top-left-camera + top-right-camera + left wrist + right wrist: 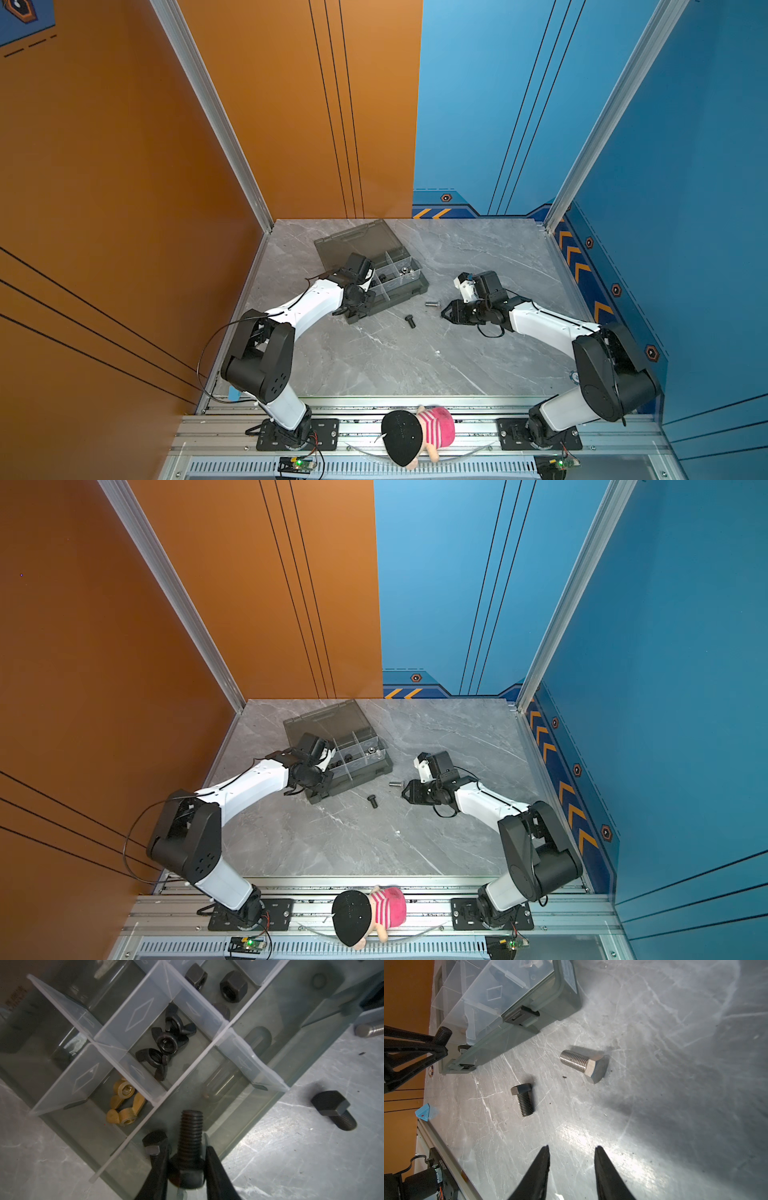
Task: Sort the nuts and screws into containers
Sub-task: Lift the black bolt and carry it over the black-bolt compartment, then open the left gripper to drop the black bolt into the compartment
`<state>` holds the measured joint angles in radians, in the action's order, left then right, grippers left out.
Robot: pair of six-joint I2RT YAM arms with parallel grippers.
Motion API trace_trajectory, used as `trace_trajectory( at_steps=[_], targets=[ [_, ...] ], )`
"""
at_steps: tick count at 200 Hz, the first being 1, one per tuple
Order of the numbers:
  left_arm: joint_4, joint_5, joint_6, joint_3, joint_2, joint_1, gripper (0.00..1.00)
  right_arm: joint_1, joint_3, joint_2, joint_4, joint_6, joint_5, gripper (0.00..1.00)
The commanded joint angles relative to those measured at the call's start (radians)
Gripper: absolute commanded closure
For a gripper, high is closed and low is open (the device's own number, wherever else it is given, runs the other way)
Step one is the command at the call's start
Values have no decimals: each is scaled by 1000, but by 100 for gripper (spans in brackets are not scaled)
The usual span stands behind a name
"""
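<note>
Top views, both: where is the free room?

Smoky grey translucent plastic organiser case (395, 300) lies lid-open toward 11 o'clock on the grey marbled table (415, 365). The surface is bare from 3 round to 9. One short black hex bolt (410, 321) and one shiny silver hex bolt (432, 304) lie loose at the case's 4 to 5 o'clock.

Left wrist?

Left gripper (187, 1153) is clamped on a second black hex bolt (191, 1132) above the case's corner cell, where a third black bolt (154, 1140) lies. Other cells hold three black wing nuts (166, 1041), two brass wing nuts (124, 1103) and three black hex nuts (233, 986).

Right wrist?

Right gripper (572, 1148) has its jaws apart and empty above bare table. Both loose bolts lie apart from each other, clear of the case wall.
</note>
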<state>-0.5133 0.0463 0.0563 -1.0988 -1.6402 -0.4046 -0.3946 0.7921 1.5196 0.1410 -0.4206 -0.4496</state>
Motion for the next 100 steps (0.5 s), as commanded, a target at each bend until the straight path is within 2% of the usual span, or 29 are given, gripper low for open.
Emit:
trace_trajectory(
  at_steps=[1, 20, 63, 76, 100],
  targets=[
    [3, 26, -1, 2, -12, 8, 82, -7, 4, 8, 32, -6, -6, 61],
    [2, 43, 4, 1, -12, 7, 72, -7, 3, 5, 32, -6, -6, 61],
    [3, 46, 13, -3, -4, 7, 59, -9, 3, 4, 33, -6, -8, 61],
    [3, 38, 20, -2, 3, 9, 51, -11, 3, 3, 34, -6, -7, 61],
    [-1, -5, 30, -5, 14, 9, 47, -13, 2, -2, 34, -6, -8, 61]
  ],
)
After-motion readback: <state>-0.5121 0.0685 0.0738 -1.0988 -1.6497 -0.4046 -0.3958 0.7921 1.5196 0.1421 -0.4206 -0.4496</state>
